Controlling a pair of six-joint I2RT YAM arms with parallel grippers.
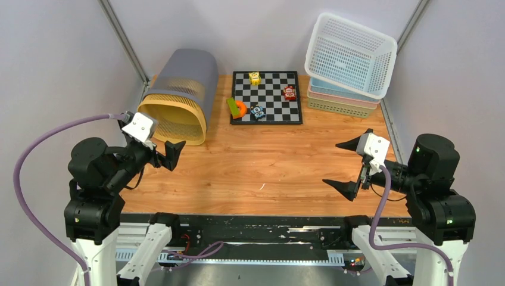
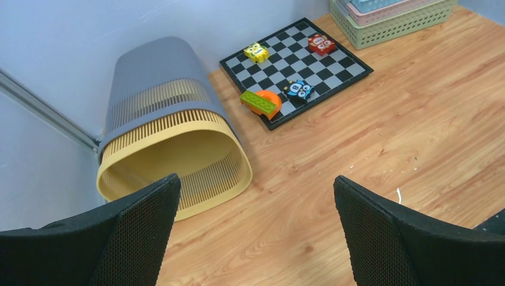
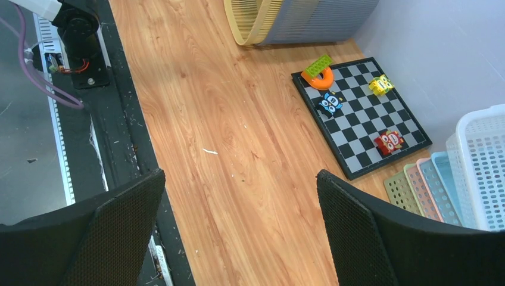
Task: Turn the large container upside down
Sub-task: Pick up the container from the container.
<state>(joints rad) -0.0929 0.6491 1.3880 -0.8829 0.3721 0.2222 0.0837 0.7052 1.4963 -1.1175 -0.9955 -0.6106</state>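
Note:
The large container (image 1: pixel 181 95) is a slatted bin, grey outside with a yellow rim and inside. It lies on its side at the table's back left, its mouth facing the near edge. It also shows in the left wrist view (image 2: pixel 170 128) and at the top of the right wrist view (image 3: pixel 298 18). My left gripper (image 1: pixel 167 152) is open and empty, hovering just in front of the bin's mouth without touching it; its fingers frame bare wood in its wrist view (image 2: pixel 256 182). My right gripper (image 1: pixel 333 164) is open and empty over the right side of the table (image 3: pixel 240 176).
A chessboard (image 1: pixel 266 96) at the back middle carries small toy blocks and an orange ring with a green brick (image 1: pixel 236 107). A white mesh basket (image 1: pixel 350 53) rests tilted on a stack of pastel baskets (image 1: pixel 342 101) at the back right. Walls stand close on both sides.

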